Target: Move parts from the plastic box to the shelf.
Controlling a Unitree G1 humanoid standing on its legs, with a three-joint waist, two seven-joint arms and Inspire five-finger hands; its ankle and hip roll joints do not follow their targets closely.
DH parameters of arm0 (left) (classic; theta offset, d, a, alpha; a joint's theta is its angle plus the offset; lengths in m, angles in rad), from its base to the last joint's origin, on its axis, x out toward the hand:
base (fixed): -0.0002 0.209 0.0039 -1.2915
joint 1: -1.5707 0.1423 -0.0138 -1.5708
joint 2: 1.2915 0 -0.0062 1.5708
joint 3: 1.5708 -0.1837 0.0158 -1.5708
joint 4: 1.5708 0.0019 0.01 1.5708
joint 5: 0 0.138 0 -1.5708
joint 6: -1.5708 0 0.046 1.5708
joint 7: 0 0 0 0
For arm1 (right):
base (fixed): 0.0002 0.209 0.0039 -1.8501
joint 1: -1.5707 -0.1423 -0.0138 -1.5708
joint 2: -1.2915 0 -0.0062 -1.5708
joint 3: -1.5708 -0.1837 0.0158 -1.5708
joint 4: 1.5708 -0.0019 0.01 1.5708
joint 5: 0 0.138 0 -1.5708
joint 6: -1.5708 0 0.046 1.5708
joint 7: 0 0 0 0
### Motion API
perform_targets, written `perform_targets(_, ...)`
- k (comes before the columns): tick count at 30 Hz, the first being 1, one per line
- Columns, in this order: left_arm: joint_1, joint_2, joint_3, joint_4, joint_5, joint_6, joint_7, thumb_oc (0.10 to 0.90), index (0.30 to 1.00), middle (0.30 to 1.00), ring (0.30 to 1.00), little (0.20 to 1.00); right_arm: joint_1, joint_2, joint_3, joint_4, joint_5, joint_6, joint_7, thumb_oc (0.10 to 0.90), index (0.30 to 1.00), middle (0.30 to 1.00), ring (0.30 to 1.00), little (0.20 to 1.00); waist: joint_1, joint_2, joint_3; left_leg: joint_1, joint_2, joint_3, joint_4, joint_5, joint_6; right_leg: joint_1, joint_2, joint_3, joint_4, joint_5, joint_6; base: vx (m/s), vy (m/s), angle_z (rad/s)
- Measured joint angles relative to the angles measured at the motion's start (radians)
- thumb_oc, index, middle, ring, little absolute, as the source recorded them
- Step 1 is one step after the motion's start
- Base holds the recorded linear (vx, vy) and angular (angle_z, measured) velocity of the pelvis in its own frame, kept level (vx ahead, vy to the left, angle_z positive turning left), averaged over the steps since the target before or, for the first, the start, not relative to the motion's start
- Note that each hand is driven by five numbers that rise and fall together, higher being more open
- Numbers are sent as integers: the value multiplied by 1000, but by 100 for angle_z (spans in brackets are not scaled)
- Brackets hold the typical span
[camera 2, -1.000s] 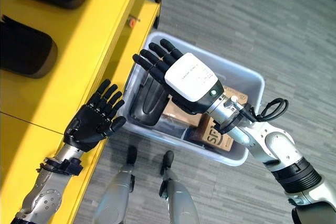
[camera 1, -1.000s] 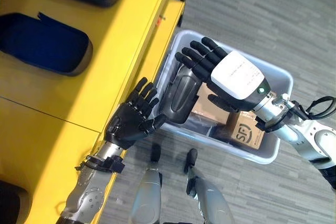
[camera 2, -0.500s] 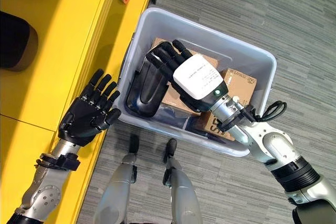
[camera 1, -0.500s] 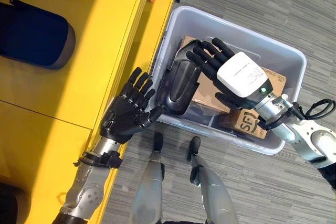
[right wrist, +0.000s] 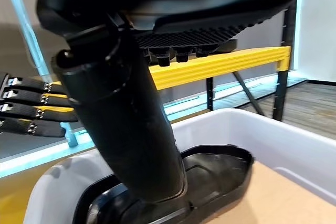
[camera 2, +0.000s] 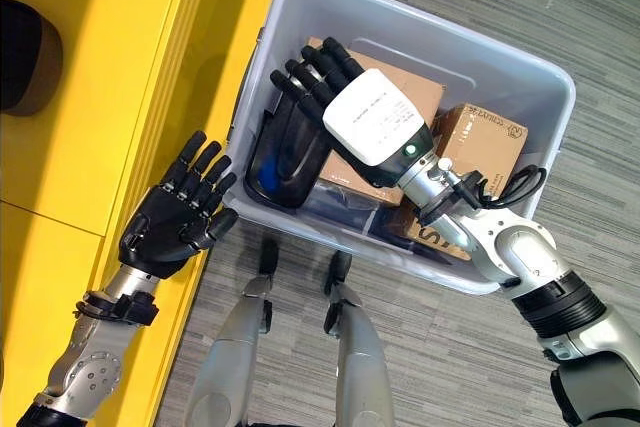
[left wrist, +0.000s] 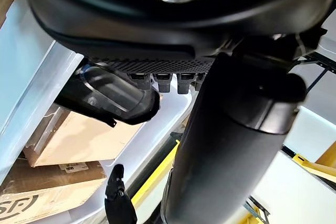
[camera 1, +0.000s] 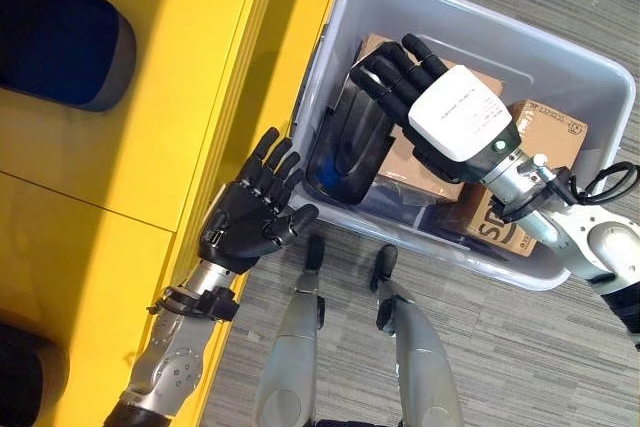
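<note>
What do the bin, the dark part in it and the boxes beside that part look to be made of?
The bin looks like pale grey, slightly translucent moulded plastic with a smooth rolled rim. The dark part, above which the right hand hovers, seems glossy black moulded plastic, judging by its sheen and ribbed shape. The boxes are matt brown cardboard with printed labels.

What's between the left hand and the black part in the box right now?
Just the plastic box's near wall. In the left eye view, the open left hand sits outside it; the black part leans inside.

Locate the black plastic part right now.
The black plastic part stands inside the plastic box at its shelf-side wall, beside the cardboard boxes, under the right robot hand.
</note>
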Motion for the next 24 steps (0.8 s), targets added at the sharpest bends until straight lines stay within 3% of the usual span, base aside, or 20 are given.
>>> perform_targets(9, -11, 0, -12, 2, 0, -4, -6, 900, 1000, 1000, 1000, 1000, -80, 8, 90, 108, -3, 28, -1, 900, 1000, 1000, 1000, 1000, 5, 5, -1, -96, -5, -14, 70, -13, -5, -97, -10, -6, 82, -27, -10, -6, -13, 4)
perform_targets(18, -8, 0, -13, 3, 0, -19, -16, 900, 1000, 1000, 1000, 1000, -33, 8, 90, 140, 0, 60, -40, 900, 1000, 1000, 1000, 1000, 2, 13, 0, -182, -16, -19, 120, -28, 3, -181, -24, -4, 139, -40, -11, 1, 2, 2)
perform_targets(24, -10, -1, -21, 2, -1, -24, -16, 900, 1000, 1000, 1000, 1000, 41, 49, 23, 139, 1, 104, -110, 900, 1000, 1000, 1000, 1000, -7, 14, -1, -196, -16, -4, 126, -34, 8, -202, -25, 11, 143, -40, -10, 0, 15, -5)
